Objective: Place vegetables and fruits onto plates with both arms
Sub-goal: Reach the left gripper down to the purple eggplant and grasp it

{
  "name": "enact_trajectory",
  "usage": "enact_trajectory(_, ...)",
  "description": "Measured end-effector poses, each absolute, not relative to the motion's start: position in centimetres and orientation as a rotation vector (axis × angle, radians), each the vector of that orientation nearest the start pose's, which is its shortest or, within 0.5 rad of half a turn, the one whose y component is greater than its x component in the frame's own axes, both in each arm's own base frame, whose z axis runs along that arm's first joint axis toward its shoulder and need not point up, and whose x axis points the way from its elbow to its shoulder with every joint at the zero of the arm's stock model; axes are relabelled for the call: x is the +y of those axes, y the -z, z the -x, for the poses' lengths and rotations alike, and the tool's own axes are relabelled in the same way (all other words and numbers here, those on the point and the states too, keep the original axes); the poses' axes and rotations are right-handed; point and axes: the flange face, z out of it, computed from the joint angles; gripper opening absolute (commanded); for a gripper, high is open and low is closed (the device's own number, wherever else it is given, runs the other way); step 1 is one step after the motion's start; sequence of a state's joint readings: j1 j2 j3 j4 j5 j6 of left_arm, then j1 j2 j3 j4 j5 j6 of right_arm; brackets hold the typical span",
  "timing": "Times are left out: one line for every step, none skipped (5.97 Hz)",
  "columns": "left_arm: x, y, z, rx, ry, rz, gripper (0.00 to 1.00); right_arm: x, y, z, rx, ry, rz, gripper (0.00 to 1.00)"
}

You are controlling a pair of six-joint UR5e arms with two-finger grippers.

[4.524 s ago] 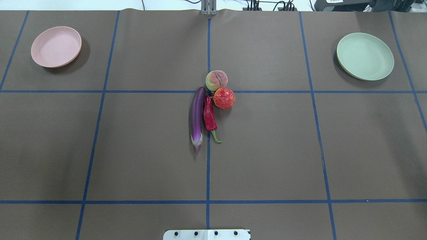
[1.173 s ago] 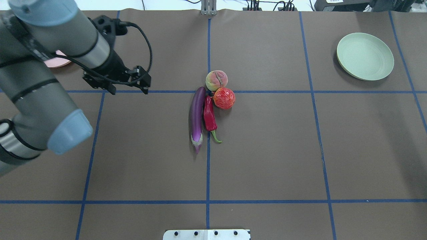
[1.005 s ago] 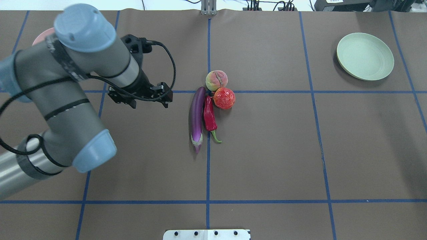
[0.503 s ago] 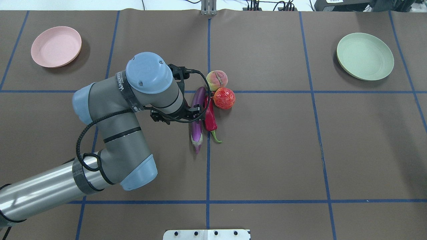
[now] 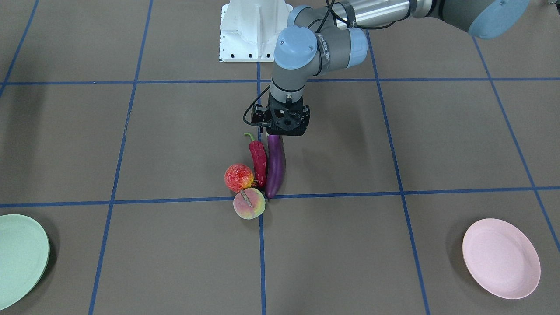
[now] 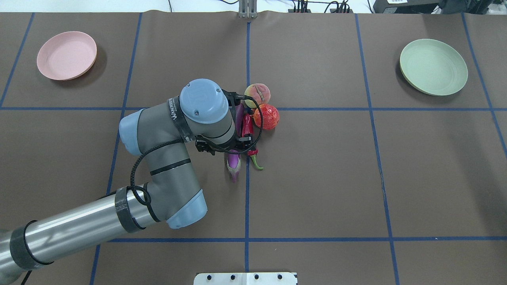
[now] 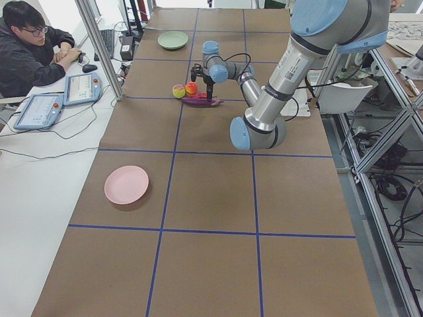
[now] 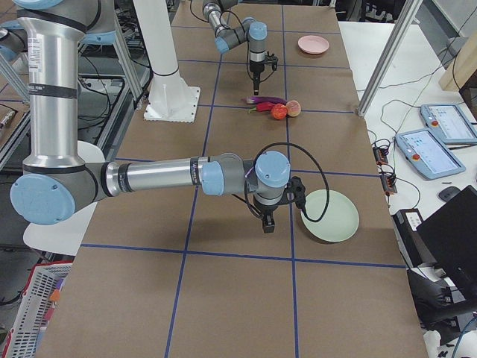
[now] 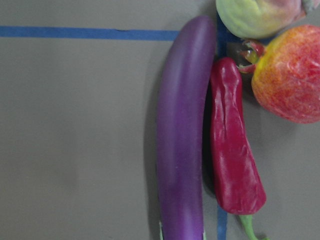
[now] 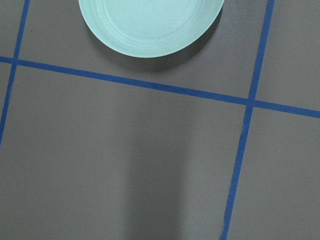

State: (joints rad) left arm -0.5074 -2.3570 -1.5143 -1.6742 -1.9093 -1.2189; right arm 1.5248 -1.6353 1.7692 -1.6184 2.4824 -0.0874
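The purple eggplant [image 5: 275,164], red chili [image 5: 259,162], pomegranate-like fruit [image 5: 238,176] and peach [image 5: 249,203] lie bunched at the table's centre. My left gripper [image 5: 285,131] hangs open over the eggplant's cap end, above it and holding nothing. The left wrist view looks straight down on the eggplant [image 9: 182,140] and chili [image 9: 235,160], with no fingers in frame. The pink plate [image 6: 66,55] and mint plate [image 6: 433,66] are empty at the far corners. My right gripper [image 8: 266,224] shows only in the exterior right view, beside the mint plate [image 8: 329,215]; it is empty, but I cannot tell whether it is open.
Blue tape lines grid the brown table cover. The white base block [image 5: 249,30] stands at the robot's edge. An operator [image 7: 26,53] sits at a side table with tablets beyond the table's long edge. A metal frame post [image 8: 391,52] stands nearby.
My left arm swung in from the left and is still moving over the eggplant, shifting toward its cap end in the last half second. The produce and plates have not moved.
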Motion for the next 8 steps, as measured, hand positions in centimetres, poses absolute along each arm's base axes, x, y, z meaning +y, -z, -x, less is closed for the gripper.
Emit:
enact_trajectory(-44.6,-20.2,-60.2,0.883,0.001,-0.057,0.94,-46.8,-58.6,-3.3,-0.911,0.163,-0.100,1.00)
enact_trajectory(-45.1,-21.4,-61.1,0.886,0.000,-0.060,0.86,-46.9,-58.6,-3.3,-0.911,0.164,-0.101,1.00)
enact_trajectory(-45.2,-21.8,-61.5,0.887,-0.001,-0.060,0.71,-46.9,-58.5,-3.3,-0.910,0.166,-0.103,1.00)
enact_trajectory(-45.3,-21.9,-61.6,0.888,-0.001,-0.060,0.50,-47.0,-58.3,-3.3,-0.909,0.167,-0.106,1.00)
enact_trajectory(-45.3,-22.1,-61.6,0.885,-0.001,-0.059,0.49,-47.1,-58.3,-3.3,-0.908,0.167,-0.107,1.00)
enact_trajectory(-45.2,-21.9,-61.5,0.886,-0.004,-0.060,0.48,-47.2,-58.4,-3.3,-0.908,0.166,-0.106,1.00)
enact_trajectory(-45.2,-21.8,-61.4,0.888,-0.005,-0.061,0.28,-47.2,-58.4,-3.3,-0.907,0.166,-0.106,1.00)
enact_trajectory(-45.2,-21.7,-61.4,0.888,-0.005,-0.060,0.00,-47.2,-58.4,-3.3,-0.907,0.166,-0.106,1.00)
